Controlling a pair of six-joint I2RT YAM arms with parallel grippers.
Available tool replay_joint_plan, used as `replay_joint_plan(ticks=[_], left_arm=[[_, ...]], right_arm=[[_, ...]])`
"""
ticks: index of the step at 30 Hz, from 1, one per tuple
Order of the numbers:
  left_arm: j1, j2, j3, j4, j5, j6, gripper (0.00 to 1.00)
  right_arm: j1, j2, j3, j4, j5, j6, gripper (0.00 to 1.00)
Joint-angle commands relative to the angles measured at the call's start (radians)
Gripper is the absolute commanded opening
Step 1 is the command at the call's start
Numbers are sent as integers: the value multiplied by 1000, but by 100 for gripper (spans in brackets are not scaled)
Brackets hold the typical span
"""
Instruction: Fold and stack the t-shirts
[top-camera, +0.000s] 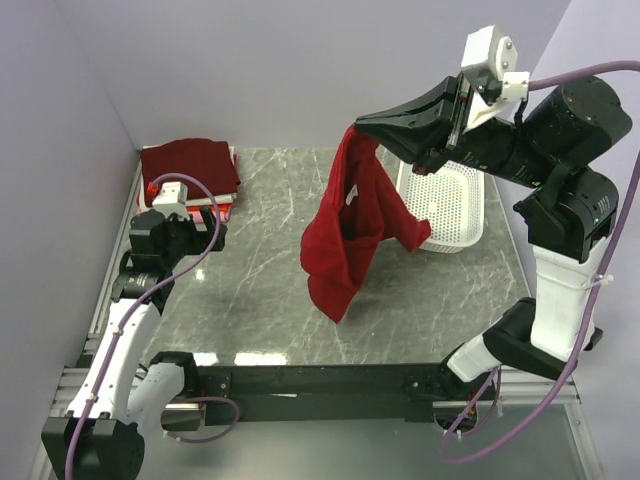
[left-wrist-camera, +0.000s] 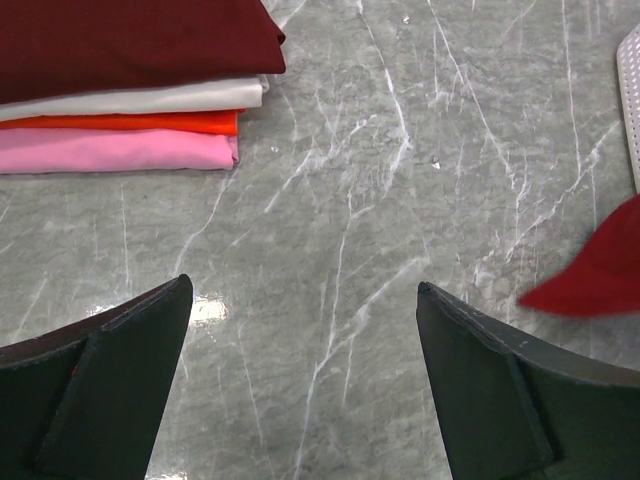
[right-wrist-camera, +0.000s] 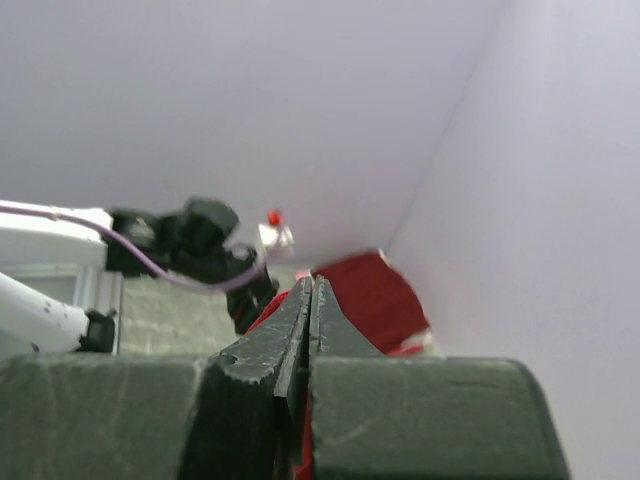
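Closest to the lens, the right gripper (right-wrist-camera: 311, 290) has its jaws pressed tight together with only a sliver of red cloth showing between them, so it is clamped on the red t-shirt (top-camera: 345, 235). The shirt hangs straight down from those jaws, bunched and twisted. Its lowest corner may be just clear of the table (top-camera: 250, 260), but the overhead view does not settle whether it touches. The white basket (top-camera: 455, 205) sits below and behind the jaws. The step in hand looks like carrying one shirt out to be laid flat for folding. The next move calls for lowering it onto the bare marble in front of the left gripper (left-wrist-camera: 303, 288), whose jaws stand wide apart, hold nothing and hover low over the table. That arm will probably need to catch a second corner or the hem, so the cloth spreads rather than heaps. The right arm is reared high, its forearm reaching across toward the middle, while the left arm is tucked with its elbow folded. The folded stack (left-wrist-camera: 130, 100), maroon over white, orange-red and pink, lies beyond the open jaws and to their left.
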Motion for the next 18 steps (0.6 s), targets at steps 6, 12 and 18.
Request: replay_joint_plan(ticks=[6,12,18], left_arm=[[-3,8,-1,36,-45,14,99],[-3,2,-1,33,-51,14,99],[-3,-15,-1,30,-54,15,99]], right_arm=[[59,14,74,75,-100,20,0],[59,-55,-223,115,52,-87,0],[56,-77,-512,210,177,-155,0]])
